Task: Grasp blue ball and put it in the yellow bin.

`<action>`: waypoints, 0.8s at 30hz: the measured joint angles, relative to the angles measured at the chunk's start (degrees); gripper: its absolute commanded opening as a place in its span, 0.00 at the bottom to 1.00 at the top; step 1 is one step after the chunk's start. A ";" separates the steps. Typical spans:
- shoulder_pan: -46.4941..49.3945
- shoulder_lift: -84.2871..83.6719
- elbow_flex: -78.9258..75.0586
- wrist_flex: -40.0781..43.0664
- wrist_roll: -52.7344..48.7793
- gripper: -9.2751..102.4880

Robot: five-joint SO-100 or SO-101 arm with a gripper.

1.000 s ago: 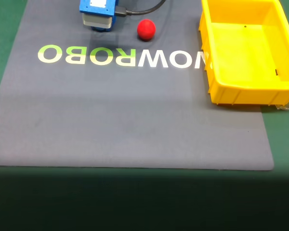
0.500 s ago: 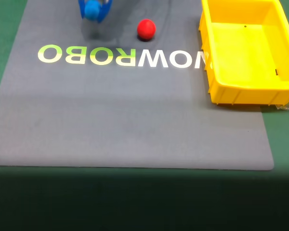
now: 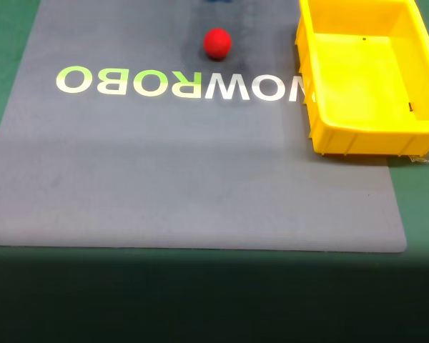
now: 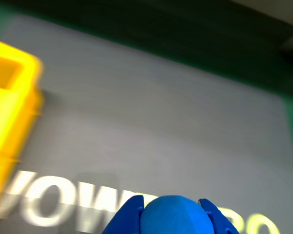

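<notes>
In the wrist view the blue ball sits at the bottom centre, and my gripper is shut on it. A blue fingertip shows on each side of the ball. Ball and gripper hang above the grey mat. The yellow bin is blurred at the left edge of that view. In the fixed view the yellow bin stands at the upper right with nothing inside. A blue sliver touches the top edge, too small to tell what it is.
A red ball lies on the grey mat, left of the bin and just above the printed letters. Green table surface borders the mat on the left, the right and the front.
The gripper closed on the blue ball at the mat's upper left, rose with it, and moved right and out past the top edge of the fixed view. The red ball and the bin stayed put.
</notes>
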 measured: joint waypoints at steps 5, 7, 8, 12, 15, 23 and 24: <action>-8.79 0.18 0.00 -0.70 2.02 0.08; -12.13 0.18 0.00 -1.05 2.72 0.08; -13.62 0.18 0.00 -1.14 2.99 0.08; -18.98 0.18 -0.09 -1.32 3.43 0.08; -22.50 0.18 -0.09 -1.85 3.96 0.08; -27.95 -1.41 -0.09 -2.20 5.27 0.08; -28.04 -1.67 -0.09 -2.20 5.27 0.08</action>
